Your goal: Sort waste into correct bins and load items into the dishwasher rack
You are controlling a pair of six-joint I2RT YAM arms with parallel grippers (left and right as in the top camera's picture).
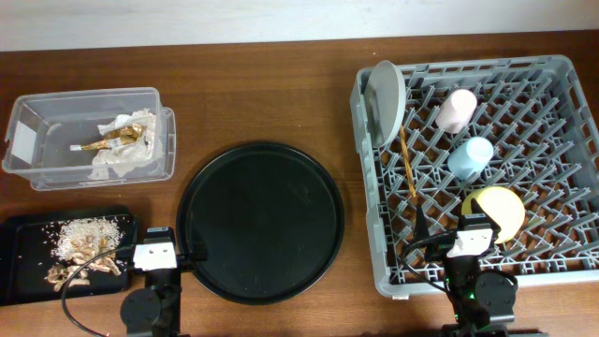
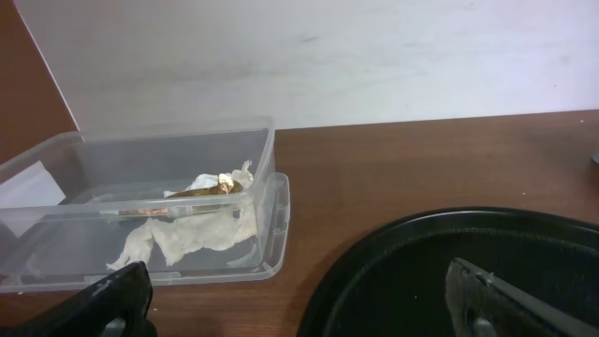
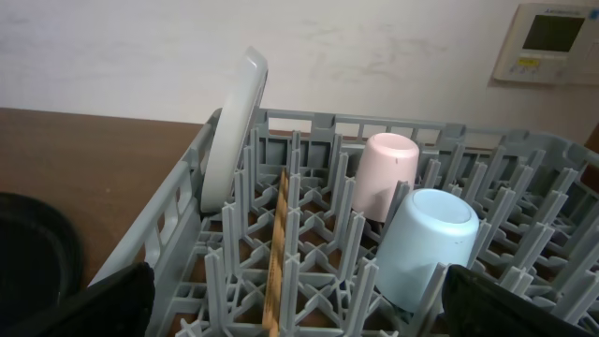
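Reference: round black tray [image 1: 260, 220]. Right of it, the dishwasher rack [image 1: 524, 65] carries the plate [image 1: 387, 101] on edge, chopsticks [image 1: 408, 164], pink cup [image 1: 457, 109], light blue cup [image 1: 470, 157] and yellow dish [image 1: 501, 211]. Rear-left of it, the clear tub [image 1: 56, 178] holds paper and foil wrappers [image 1: 122, 140]; front-left, the black rectangular tray [image 1: 19, 281] holds rice and food scraps [image 1: 84, 248]. The 2 grippers stand wide open and empty — left gripper [image 2: 298, 304] at its front-left rim, right gripper [image 3: 295, 300] to its right, at the rack.

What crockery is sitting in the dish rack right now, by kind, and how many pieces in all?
Plate: 1
Cups: 2, pink cup and blue cup
Yellow dish: 1
Total: 4
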